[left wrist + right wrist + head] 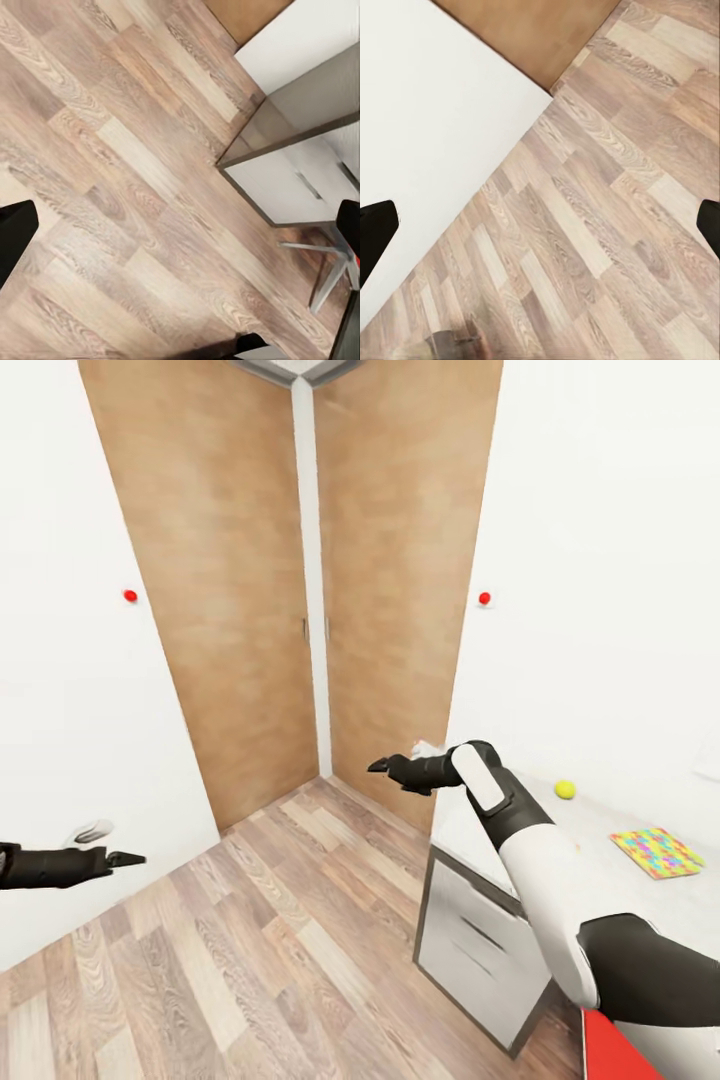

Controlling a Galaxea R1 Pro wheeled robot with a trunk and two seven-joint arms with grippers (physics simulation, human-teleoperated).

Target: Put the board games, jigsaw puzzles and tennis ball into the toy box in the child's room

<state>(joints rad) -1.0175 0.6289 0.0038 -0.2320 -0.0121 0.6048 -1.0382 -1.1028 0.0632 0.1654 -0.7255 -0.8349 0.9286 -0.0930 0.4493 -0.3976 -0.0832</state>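
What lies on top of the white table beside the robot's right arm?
On the table lie a tennis ball and one jigsaw puzzle, set apart from each other. The right arm covers part of the tabletop, so anything there is hidden.

White-shelled right arm (545, 880), black joints, black wrists, black claws.

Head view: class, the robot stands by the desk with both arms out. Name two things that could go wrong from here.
1. The right arm reaches across the table, not far from the tennis ball. A sweep could knock the ball rolling off the edge.
2. The drawer unit sits right by the robot. Turning toward the jigsaw puzzle could bump it.
Both grippers, left and right, look empty, with the jaws spread in the wrist views.
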